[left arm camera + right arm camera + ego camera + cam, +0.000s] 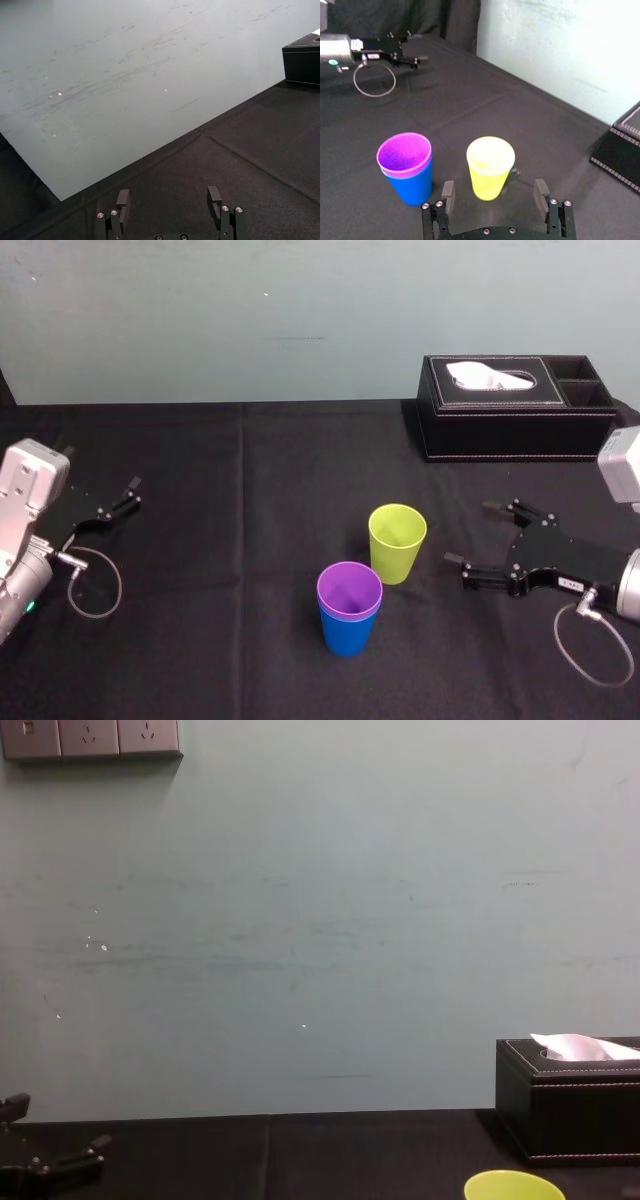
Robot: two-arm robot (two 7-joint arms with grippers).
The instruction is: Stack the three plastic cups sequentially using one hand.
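The lime-yellow cup stood mid-tabletop, just beside the purple cup nested in the blue cup. The right pincer, spread, faced it from the right-edge side. The left pincer, spread, sat near the left edge.

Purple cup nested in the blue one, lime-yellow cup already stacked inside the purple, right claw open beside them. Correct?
No: the head view shows the lime-yellow plastic cup standing alone on the black cloth beside the pair. The purple plastic cup does sit in the blue plastic cup, and the right claw is open beside them; the left claw sits parked far left.
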